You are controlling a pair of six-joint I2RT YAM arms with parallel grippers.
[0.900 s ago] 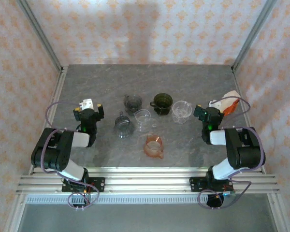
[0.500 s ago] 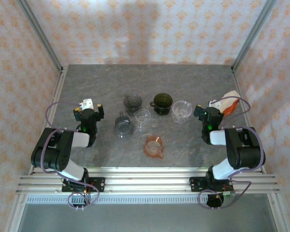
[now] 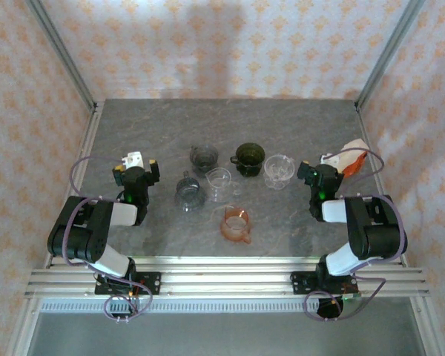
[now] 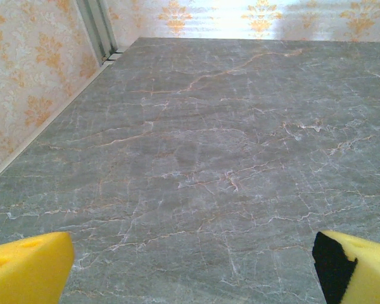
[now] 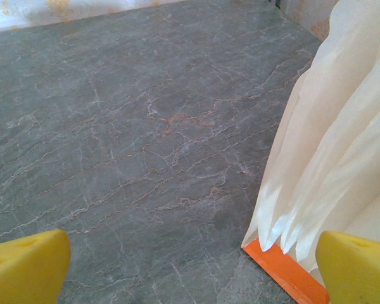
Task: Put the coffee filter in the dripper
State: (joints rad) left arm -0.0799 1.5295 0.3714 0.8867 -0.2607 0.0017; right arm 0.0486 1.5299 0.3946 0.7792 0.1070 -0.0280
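So the left end effector (image 4: 190,272) and right end effector (image 5: 190,263) are both gaping wide with nothing in them, the one coffee filter stack (image 5: 332,139) sits just beside the right one's finger, and six drippers (image 3: 219,182) cluster mid-tabletop (image 3: 163,126).

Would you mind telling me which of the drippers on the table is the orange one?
The orange dripper stands alone in front of the group. The clear ones, grey ones and dark green one stand behind it.

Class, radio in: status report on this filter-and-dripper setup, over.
Left gripper open, empty. Right gripper open, empty, beside filter stack. Orange dripper mid-table, other cups close beyond it.
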